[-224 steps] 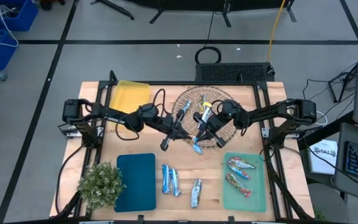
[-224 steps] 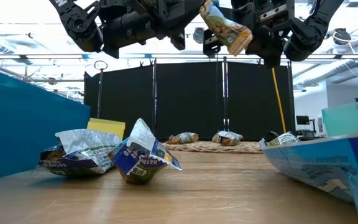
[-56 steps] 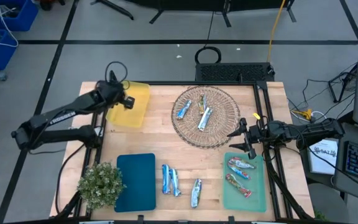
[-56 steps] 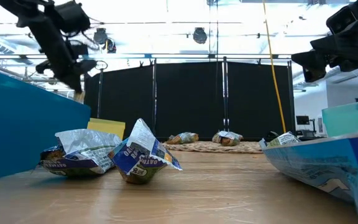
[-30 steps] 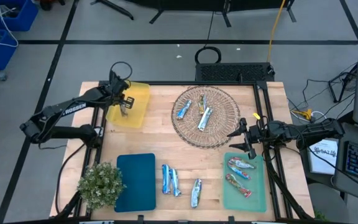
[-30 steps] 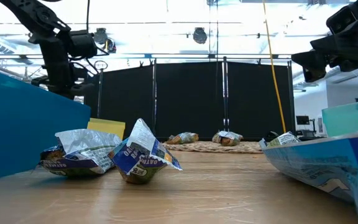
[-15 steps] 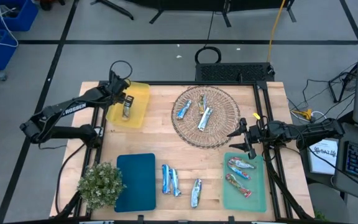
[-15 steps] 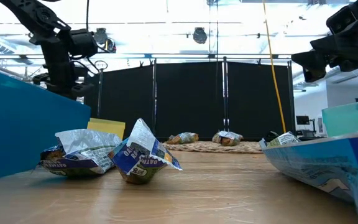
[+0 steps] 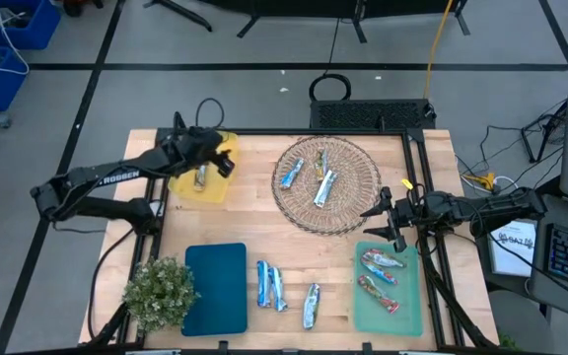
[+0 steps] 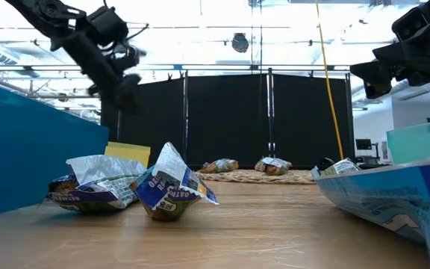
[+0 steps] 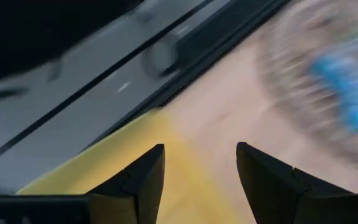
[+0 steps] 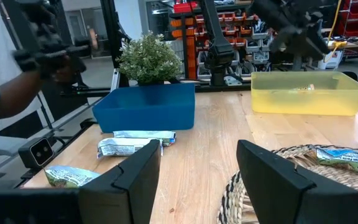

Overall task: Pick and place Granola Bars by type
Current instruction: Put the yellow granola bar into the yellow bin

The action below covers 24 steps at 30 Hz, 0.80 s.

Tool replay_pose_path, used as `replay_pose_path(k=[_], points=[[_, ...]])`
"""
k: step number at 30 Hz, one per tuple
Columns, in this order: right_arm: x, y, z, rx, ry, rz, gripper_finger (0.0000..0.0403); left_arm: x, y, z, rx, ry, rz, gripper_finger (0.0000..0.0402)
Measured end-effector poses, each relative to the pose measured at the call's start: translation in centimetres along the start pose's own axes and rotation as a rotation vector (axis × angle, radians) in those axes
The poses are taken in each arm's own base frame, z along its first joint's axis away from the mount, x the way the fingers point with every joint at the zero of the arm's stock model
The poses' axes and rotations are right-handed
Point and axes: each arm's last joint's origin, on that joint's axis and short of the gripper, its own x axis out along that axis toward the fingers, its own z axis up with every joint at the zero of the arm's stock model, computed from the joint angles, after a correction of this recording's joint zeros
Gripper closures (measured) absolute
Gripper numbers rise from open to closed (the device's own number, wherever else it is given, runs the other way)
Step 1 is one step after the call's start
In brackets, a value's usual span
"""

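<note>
One granola bar (image 9: pixel 200 176) lies flat in the yellow tray (image 9: pixel 187 150) at the far left. My left gripper (image 9: pixel 227 161) hovers open above that tray's right edge, its fingers (image 11: pixel 143 171) bare and turned toward the wicker basket (image 9: pixel 355 209). Three bars (image 9: pixel 291 175) (image 9: pixel 323 183) lie in the basket. Three more bars (image 9: pixel 381 260) rest in the green tray (image 9: pixel 412 308), and three (image 9: pixel 269 286) (image 9: pixel 311 306) lie on the bare wood near the front. My right gripper (image 9: pixel 383 219) waits open by the basket's right rim.
A blue bin (image 9: pixel 215 288) and a small potted plant (image 9: pixel 158 292) stand at the near left. Bare wood shows between the yellow tray and the basket. In the right wrist view a person's arm (image 12: pixel 5 102) shows beyond the table's left side.
My left gripper has opened over the yellow tray and let go of a bar, which now lies flat in the tray. The gripper has then swung toward the table's right, toward the basket, turning as it went.
</note>
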Motion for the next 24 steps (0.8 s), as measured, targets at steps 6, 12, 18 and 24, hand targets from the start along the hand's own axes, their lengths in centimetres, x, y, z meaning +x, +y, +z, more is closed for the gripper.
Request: replay_pose_path(k=[6, 12, 18, 24], points=[[0.0, 0.0, 0.0, 0.0, 0.0, 0.0, 0.02, -1.1, -3.1, 2.2, 0.031, -0.243, -0.399, 0.0201], [0.0, 0.0, 0.0, 0.0, 0.0, 0.0, 0.02, -2.7, -5.1, 3.7, -0.026, -0.377, -0.656, 0.0197], [0.0, 0.0, 0.0, 0.0, 0.0, 0.0, 0.02, -3.5, -6.1, 5.4, -0.059, -0.29, -0.639, 0.0193], [0.0, 0.0, 0.0, 0.0, 0.0, 0.0, 0.02, -1.4, -7.8, 7.3, -0.051, -0.093, -0.466, 0.0192]])
